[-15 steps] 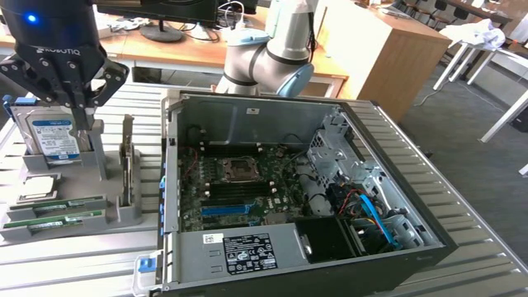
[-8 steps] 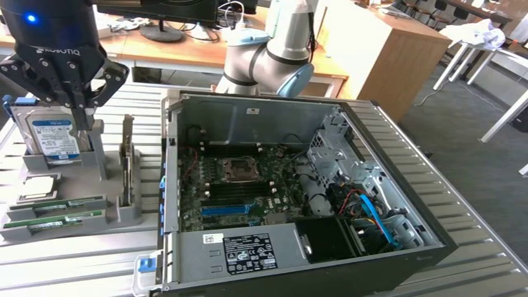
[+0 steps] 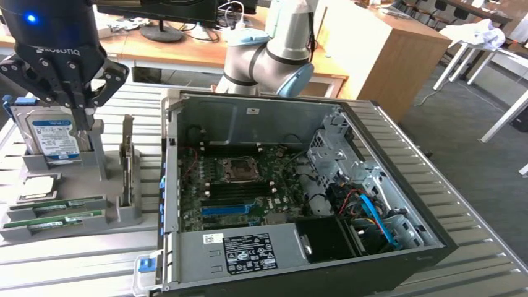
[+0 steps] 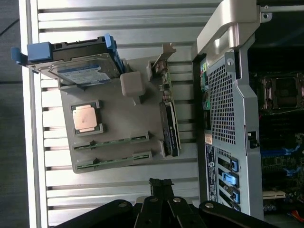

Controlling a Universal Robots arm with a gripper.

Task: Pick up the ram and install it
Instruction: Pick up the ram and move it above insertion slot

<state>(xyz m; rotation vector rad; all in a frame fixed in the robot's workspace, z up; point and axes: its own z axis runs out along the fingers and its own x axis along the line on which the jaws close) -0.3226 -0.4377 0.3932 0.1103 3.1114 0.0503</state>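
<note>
Wrist view: gripper (image 4: 160,183) has its fingers pressed together with nothing between them.
Below the hand: grey holder (image 4: 118,123) on the slatted table, well apart from the fingertips.
Ram: two green sticks (image 4: 112,142) stand on edge in parallel slots at the holder end nearest the fingertips. Neither is touched.
Handling (judged): light, thin and stiff. The board looks brittle if bent, the chips and contact edge are easily damaged, and the smooth faces may slip.
Where to hold (judged): pinch across the two flat faces at mid-length on the exposed upper edge, clear of the edge seated in the slot.
Holder, far end from hand: hard drive (image 4: 80,71) standing upright with blue rails.
Holder, middle: processor (image 4: 85,118) in a recess between the drive and the ram.
Holder, case side: expansion card (image 4: 168,118) standing on edge.
Beside the holder: computer case (image 3: 247,117), lying open.
Case contents: motherboard (image 3: 239,185), power supply (image 3: 247,250), blue cable (image 3: 371,210).
Memory slots: long dark slots beside the socket; cannot tell whether they are filled.
</note>
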